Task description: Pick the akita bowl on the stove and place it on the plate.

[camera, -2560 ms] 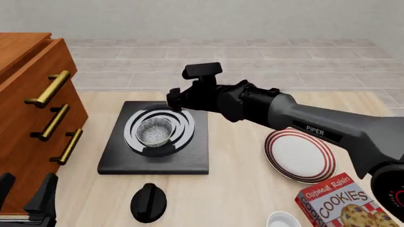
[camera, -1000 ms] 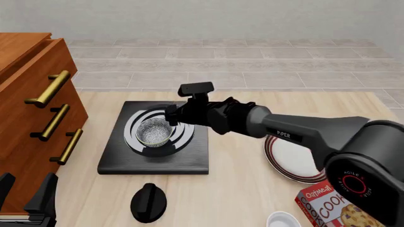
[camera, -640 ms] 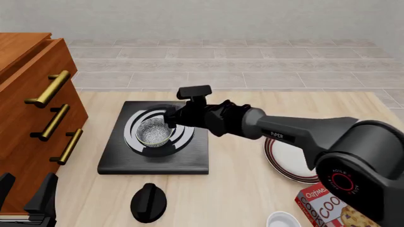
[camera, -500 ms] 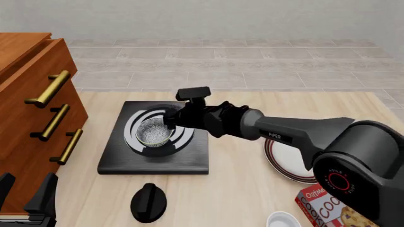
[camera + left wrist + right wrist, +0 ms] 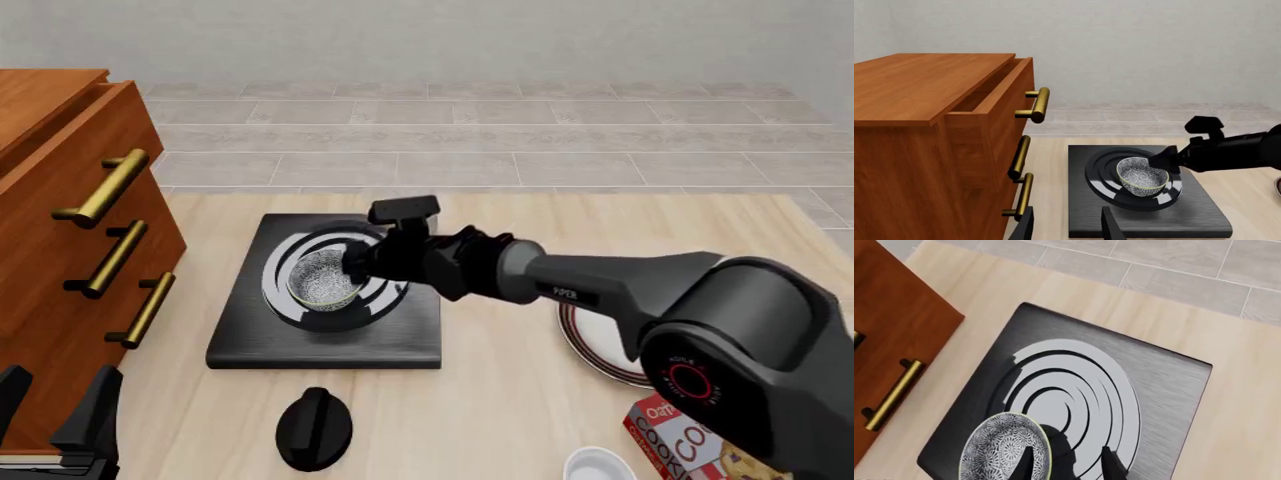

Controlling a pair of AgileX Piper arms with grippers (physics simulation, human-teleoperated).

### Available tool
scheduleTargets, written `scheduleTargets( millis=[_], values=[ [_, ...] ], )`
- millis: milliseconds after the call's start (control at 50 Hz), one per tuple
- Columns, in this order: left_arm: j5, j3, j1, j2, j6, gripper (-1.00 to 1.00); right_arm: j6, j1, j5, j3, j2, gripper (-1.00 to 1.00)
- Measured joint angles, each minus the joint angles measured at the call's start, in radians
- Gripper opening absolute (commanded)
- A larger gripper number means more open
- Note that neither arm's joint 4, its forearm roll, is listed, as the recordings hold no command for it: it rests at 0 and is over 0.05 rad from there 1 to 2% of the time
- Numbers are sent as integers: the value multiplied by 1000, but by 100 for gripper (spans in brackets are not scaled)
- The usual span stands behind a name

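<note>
Right end effector (image 5: 1063, 466) spread, straddling akita bowl (image 5: 324, 279) rim, bowl upright, mouth up, on stove (image 5: 414, 330)

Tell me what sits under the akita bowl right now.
The akita bowl rests on the stove, over its silver-white burner rings. The rings' centre is covered by the bowl. The right gripper straddles the bowl's rim, jaws open.

plate (image 5: 591, 340) mostly behind right arm, cookie box (image 5: 694, 440) cropped, maybe half
</note>
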Motion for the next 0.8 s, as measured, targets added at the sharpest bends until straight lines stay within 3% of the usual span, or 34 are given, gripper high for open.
scheduleTargets(
  millis=[640, 660, 800],
  values=[
    [0, 0, 0, 0, 0, 100, 8, 10, -11, -12, 38, 100],
    [0, 0, 0, 0, 0, 100, 9, 11, -13, -11, 38, -100],
    [0, 0, 0, 0, 0, 100, 14, 17, -26, -2, 34, -100]
  ],
)
